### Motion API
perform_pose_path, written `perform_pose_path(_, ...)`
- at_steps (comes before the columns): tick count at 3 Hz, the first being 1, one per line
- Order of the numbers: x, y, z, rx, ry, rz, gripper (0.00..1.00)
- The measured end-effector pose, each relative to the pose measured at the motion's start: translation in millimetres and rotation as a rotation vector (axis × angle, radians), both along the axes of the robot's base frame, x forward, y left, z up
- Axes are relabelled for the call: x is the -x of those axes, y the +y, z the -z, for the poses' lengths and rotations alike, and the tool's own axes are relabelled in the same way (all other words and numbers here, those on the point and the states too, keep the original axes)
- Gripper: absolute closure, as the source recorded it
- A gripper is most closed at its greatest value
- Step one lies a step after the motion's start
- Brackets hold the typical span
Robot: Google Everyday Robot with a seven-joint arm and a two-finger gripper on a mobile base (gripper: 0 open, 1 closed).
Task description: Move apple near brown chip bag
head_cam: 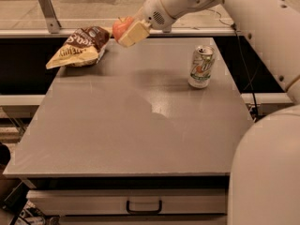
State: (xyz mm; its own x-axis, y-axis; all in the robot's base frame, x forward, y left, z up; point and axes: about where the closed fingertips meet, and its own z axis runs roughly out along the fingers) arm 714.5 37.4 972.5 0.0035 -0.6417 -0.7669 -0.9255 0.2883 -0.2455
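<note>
The red-orange apple [120, 27] is held in my gripper [127, 32], above the far edge of the grey table [140, 116]. The gripper's cream fingers [134, 33] are shut on the apple. The brown chip bag [79, 47] lies at the table's far left corner, a short way left of the apple and lower. My white arm reaches in from the upper right.
A white-green soda can [201, 66] stands upright on the right side of the table. A metal rail and a bracket [48, 11] run behind the table. A drawer with a handle [143, 206] sits under the front edge. My robot's white body [267, 172] fills the lower right.
</note>
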Motion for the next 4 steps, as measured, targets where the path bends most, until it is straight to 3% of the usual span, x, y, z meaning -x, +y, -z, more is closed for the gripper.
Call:
perform_pose_path(1,-10,17,22,-0.047,0.048,-0.038,1.00)
perform_pose_path(2,-18,23,42,-0.079,0.091,-0.045,1.00)
perform_pose_path(3,-42,22,64,-0.146,0.133,-0.025,1.00)
perform_pose_path(4,-42,22,65,-0.146,0.133,-0.025,1.00)
